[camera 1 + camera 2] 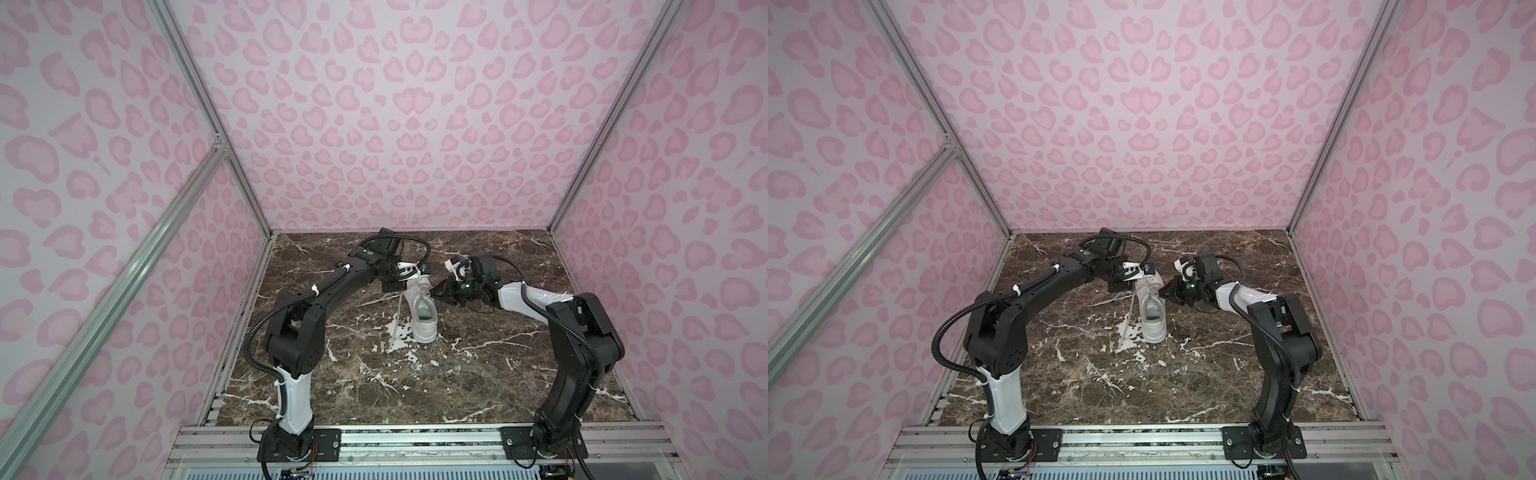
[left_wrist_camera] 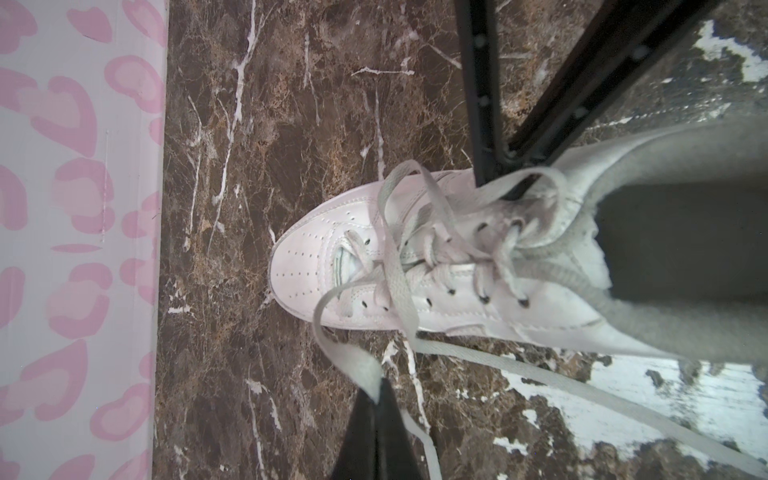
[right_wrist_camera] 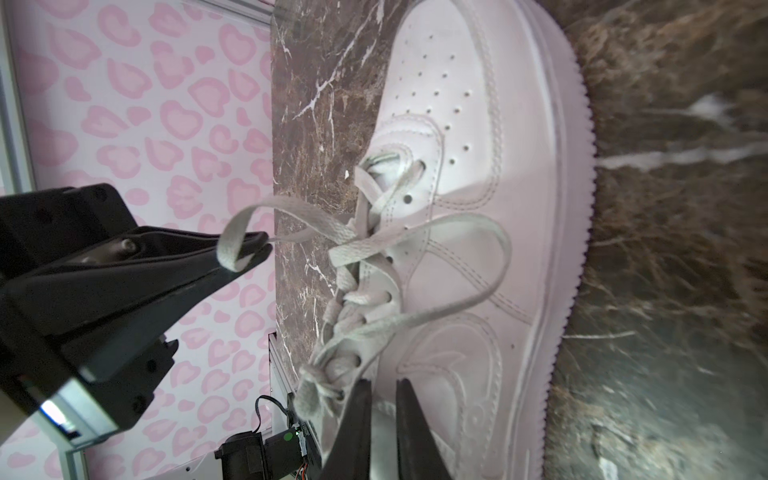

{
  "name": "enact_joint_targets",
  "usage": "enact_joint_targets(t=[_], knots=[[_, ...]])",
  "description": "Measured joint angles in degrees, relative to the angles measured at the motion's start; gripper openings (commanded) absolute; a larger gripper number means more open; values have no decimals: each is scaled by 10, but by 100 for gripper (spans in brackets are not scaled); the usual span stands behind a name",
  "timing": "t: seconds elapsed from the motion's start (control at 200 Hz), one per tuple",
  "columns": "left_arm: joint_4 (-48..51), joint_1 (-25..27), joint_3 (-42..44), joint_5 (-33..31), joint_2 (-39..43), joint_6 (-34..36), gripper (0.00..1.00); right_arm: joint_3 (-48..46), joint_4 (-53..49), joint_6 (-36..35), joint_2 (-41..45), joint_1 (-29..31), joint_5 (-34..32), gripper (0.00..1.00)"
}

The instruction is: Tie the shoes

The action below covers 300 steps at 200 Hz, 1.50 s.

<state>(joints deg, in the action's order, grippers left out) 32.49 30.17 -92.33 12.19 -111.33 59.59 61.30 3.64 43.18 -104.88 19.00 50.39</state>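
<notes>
The white shoe (image 1: pixel 424 322) (image 1: pixel 1153 322) stands upright mid-table, toe toward the back wall. My left gripper (image 2: pixel 380 395) is shut on a bend of one lace (image 2: pixel 357 365). It shows from the right wrist view too, where the left gripper (image 3: pixel 257 249) pinches a small loop (image 3: pixel 232 245) beside the toe box. A long lace tail (image 1: pixel 397 320) (image 2: pixel 582 386) trails over the table left of the shoe. My right gripper (image 3: pixel 384 386) sits against the shoe's side (image 3: pixel 478 208) near the top eyelets, its fingers close together around a pale lace strip. A wide loop (image 3: pixel 494 266) arcs over the side panel.
The brown marble tabletop (image 1: pixel 478 374) has white veins and patches. Pink-patterned walls (image 1: pixel 415 124) with aluminium posts (image 1: pixel 232 166) enclose three sides. Both arm bases stand on the front rail (image 1: pixel 415 440). Both wrists hang close together above the shoe's laces.
</notes>
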Motion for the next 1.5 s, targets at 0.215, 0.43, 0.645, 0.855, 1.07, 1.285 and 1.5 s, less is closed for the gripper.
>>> enact_joint_targets(t=[0.215, 0.43, 0.645, 0.855, 1.07, 1.285, 1.5], knots=[[0, 6, 2, 0, 3, 0, 3, -30, 90, 66, -6, -4, 25, 16], [1, 9, 5, 0, 6, 0, 3, -60, 192, 134, -11, -6, 44, 14], [2, 10, 11, 0, 11, 0, 3, -95, 315, 215, -31, -8, 56, 11], [2, 12, 18, 0, 19, 0, 3, -130, 458, 312, -61, -14, 57, 6], [2, 12, 24, 0, 22, 0, 3, -148, 557, 374, -74, -10, 67, 5], [2, 12, 27, 0, 23, 0, 3, -169, 556, 376, -66, -10, 66, 6], [1, 12, 32, 0, 29, 0, 3, -174, 536, 360, -62, -11, 65, 10]])
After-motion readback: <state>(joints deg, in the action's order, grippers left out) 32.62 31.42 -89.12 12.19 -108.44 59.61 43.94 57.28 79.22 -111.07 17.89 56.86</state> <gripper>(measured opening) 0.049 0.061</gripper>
